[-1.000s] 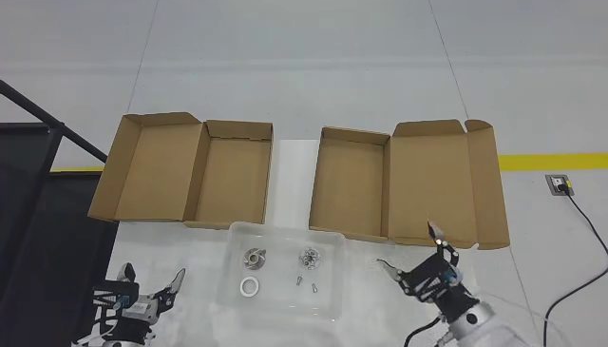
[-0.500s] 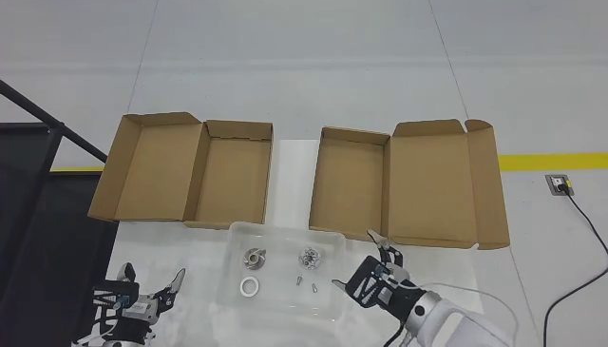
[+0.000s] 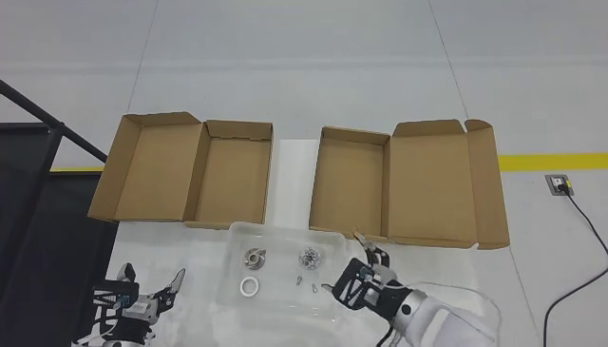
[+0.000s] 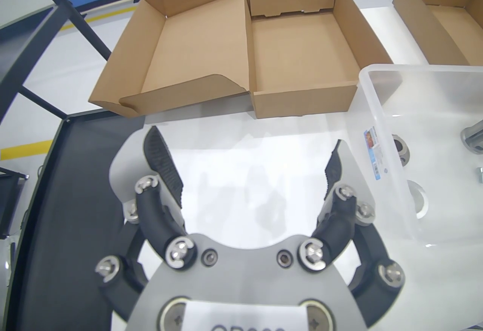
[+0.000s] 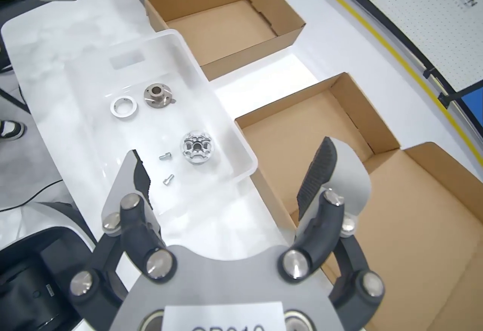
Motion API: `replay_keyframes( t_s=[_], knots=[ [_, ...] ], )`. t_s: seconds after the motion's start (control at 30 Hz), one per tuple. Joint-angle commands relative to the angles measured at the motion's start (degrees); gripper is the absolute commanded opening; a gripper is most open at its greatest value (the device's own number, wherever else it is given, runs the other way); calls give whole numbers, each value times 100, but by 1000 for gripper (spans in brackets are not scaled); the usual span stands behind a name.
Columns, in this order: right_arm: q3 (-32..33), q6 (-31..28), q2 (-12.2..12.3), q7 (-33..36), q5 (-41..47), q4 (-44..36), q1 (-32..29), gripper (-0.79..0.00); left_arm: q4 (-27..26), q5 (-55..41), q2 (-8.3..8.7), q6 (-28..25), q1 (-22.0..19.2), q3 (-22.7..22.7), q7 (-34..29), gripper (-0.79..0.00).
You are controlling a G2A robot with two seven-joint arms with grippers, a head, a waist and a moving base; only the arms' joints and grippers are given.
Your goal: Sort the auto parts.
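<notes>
A clear plastic bin [image 3: 285, 228] at the table's front middle holds a flanged metal hub [image 3: 253, 256], a white ring [image 3: 250, 287], a toothed round part [image 3: 310, 257] and two small screws [image 3: 298, 279]. In the right wrist view the toothed part [image 5: 196, 147] and the screws [image 5: 165, 156] lie just ahead of my right gripper [image 5: 231, 149]. That gripper [image 3: 344, 263] hangs open over the bin's right edge, holding nothing. My left gripper [image 3: 154, 273] is open and empty over bare table left of the bin [image 4: 377, 114].
Two open cardboard boxes stand behind the bin: the left box [image 3: 233, 171] and the right box [image 3: 350, 183], each with its lid folded outward. A black frame [image 3: 38, 119] borders the table's left side.
My right gripper has moved left from the table's front right to the bin's right edge. The left arm has not moved.
</notes>
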Motion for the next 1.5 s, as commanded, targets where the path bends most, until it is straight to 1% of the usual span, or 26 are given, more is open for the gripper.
replay_keyframes(
  t_s=[0.0,0.07,0.17,0.27,0.37,0.63,0.8,0.97,1.47],
  knots=[
    [-469,-62,-86,322,149,317,546,0,0,0,0,0,0,0,0,0],
    [-846,-127,-175,612,266,677,997,0,0,0,0,0,0,0,0,0],
    [-1405,-60,-322,1171,315,1185,1545,0,0,0,0,0,0,0,0,0],
    [-1858,43,-470,1557,451,1561,1935,0,0,0,0,0,0,0,0,0],
    [-2132,131,-585,1821,594,1921,2192,0,0,0,0,0,0,0,0,0],
    [-2360,607,-820,2516,1164,2666,2653,0,0,0,0,0,0,0,0,0],
    [-2513,949,-962,2926,1274,3031,2921,0,0,0,0,0,0,0,0,0],
    [-2621,1291,-1097,3118,1363,3376,3131,0,0,0,0,0,0,0,0,0],
    [-2811,1587,-1372,3280,1438,3911,3416,0,0,0,0,0,0,0,0,0]
  ],
)
